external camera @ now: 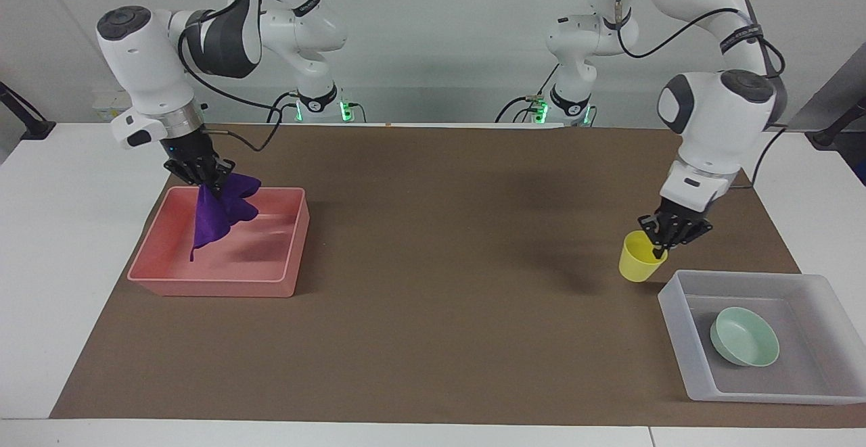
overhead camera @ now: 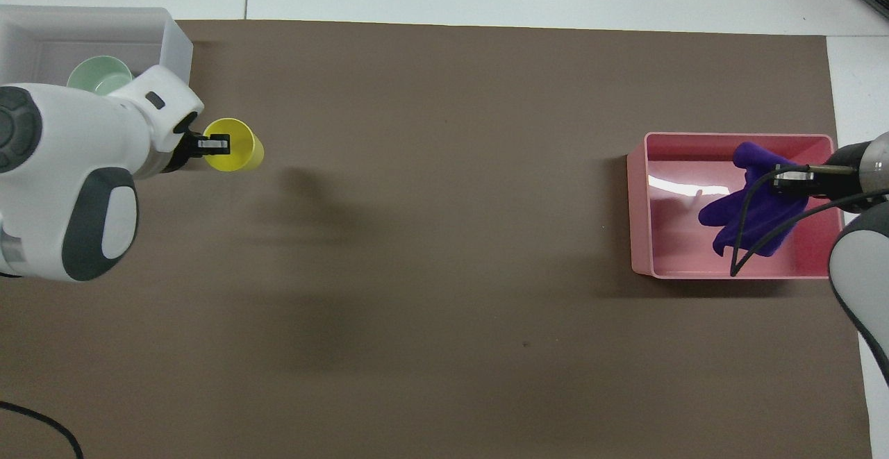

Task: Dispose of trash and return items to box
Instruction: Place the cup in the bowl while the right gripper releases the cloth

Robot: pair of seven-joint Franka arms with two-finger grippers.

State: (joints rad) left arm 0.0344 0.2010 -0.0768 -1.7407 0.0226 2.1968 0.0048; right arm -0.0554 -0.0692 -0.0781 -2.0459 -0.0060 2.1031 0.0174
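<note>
My left gripper (external camera: 657, 251) is shut on the rim of the yellow cup (external camera: 636, 266) and holds it in the air over the mat, just beside the translucent box (external camera: 676, 328). In the overhead view the left gripper (overhead camera: 215, 144) and cup (overhead camera: 237, 155) are beside the box (overhead camera: 177, 42). The mint-green bowl (external camera: 744, 337) lies in the box; it also shows in the overhead view (overhead camera: 97, 73). My right gripper (external camera: 210, 186) is shut on the purple cloth (external camera: 213, 217), which hangs over the pink bin (external camera: 210, 288). The overhead view shows the right gripper (overhead camera: 788, 178), the cloth (overhead camera: 753, 212) and the bin (overhead camera: 639, 202).
A brown mat (external camera: 433, 264) covers most of the white table. The box sits at the left arm's end, the pink bin at the right arm's end.
</note>
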